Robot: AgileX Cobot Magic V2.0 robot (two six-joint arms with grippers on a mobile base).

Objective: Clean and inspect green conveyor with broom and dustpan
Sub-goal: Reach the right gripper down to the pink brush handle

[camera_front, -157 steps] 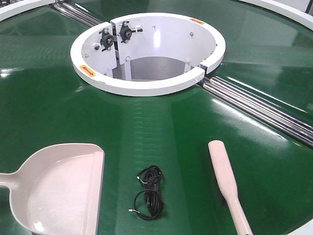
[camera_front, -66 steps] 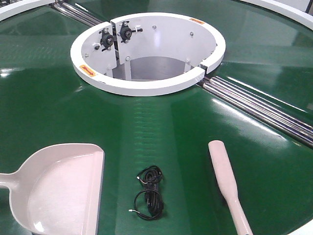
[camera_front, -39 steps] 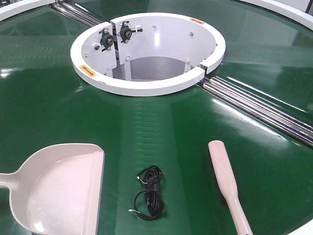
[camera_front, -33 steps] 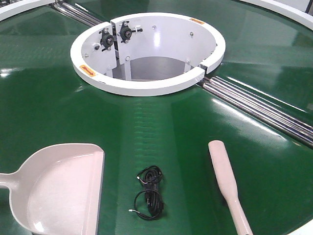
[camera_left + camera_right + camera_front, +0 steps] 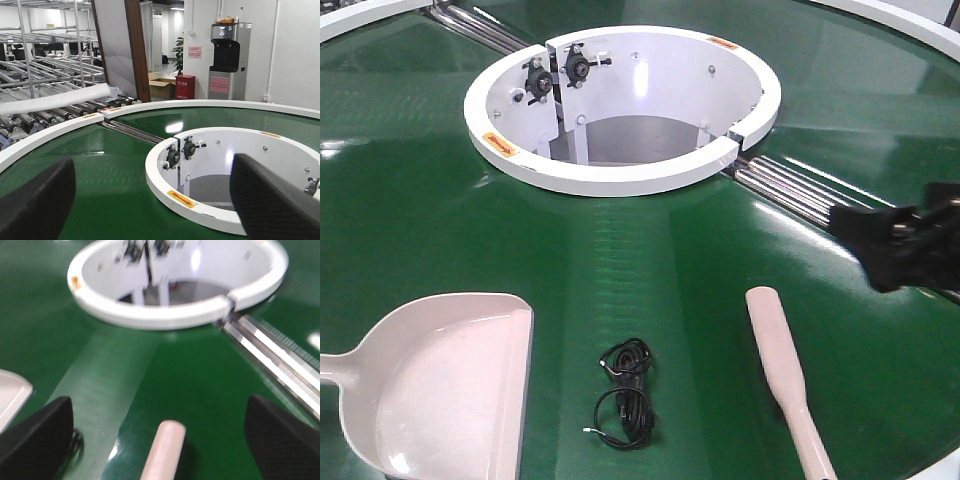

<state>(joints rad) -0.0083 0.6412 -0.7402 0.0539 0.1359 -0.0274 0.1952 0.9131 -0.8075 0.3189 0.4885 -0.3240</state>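
The green conveyor (image 5: 650, 250) fills the front view. The broom (image 5: 777, 350) lies flat on it at the lower right, paddle end pointing away. The dustpan (image 5: 440, 390) lies at the lower left, its handle running off the left edge. My right gripper (image 5: 865, 240) reaches in from the right edge, above the belt and up-right of the broom's paddle end. In the right wrist view it (image 5: 157, 407) is open, with the broom tip (image 5: 165, 447) low between its fingers. My left gripper (image 5: 152, 160) is open and holds nothing, facing the conveyor (image 5: 100, 165).
A coiled black cable (image 5: 625, 395) lies between dustpan and broom. The white circular hub (image 5: 620, 180) stands mid-belt, with steel roller strips (image 5: 800, 195) running off to the right. A white outer rim (image 5: 50, 132), roller racks and a water dispenser (image 5: 227, 60) lie beyond.
My right gripper has come into the front view from the right edge. Broom, dustpan and cable lie where they were.
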